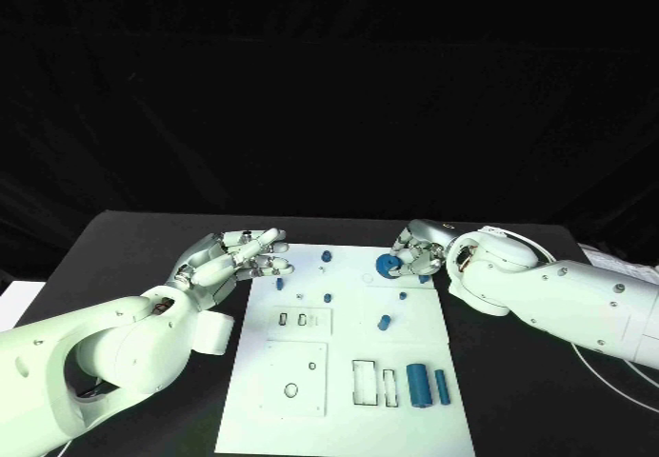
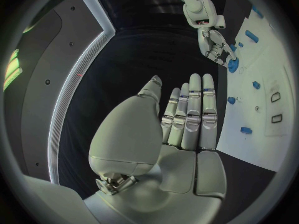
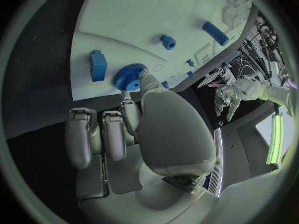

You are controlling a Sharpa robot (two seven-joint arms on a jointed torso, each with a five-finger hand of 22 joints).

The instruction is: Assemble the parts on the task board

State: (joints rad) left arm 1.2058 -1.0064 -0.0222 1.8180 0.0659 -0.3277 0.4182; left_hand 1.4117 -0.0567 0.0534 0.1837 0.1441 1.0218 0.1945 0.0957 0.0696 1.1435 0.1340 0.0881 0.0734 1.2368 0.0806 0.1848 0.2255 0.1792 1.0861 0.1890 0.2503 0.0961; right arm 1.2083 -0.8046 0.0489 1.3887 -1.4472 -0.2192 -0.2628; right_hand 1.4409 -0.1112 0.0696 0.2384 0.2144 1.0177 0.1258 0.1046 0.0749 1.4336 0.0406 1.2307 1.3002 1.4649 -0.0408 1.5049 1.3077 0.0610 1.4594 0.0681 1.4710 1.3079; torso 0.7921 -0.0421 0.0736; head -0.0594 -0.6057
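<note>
The white task board [image 1: 344, 357] lies in the middle of the table. At its far right corner my right hand [image 1: 420, 251] pinches a blue gear [image 1: 390, 266] between fingertips, low over the board. In the right wrist view the gear [image 3: 129, 77] sits at a fingertip [image 3: 143, 79], beside a blue block [image 3: 97, 64]. By the board's far left corner my left hand [image 1: 233, 259] hovers with its fingers stretched out and nothing in it. In the left wrist view, its fingers [image 2: 190, 112] are straight, and the gear [image 2: 233, 64] shows in the right hand [image 2: 215, 45].
Small blue pegs [image 1: 326, 256] [image 1: 279, 283] [image 1: 385, 323] stand on the board's far half. Two blue cylinders [image 1: 417, 385] [image 1: 442, 386] lie near its right front, beside rectangular recesses [image 1: 366, 383]. Two small slots [image 1: 295, 320] sit mid-left. A white cable [image 1: 605, 367] runs along the table's right side.
</note>
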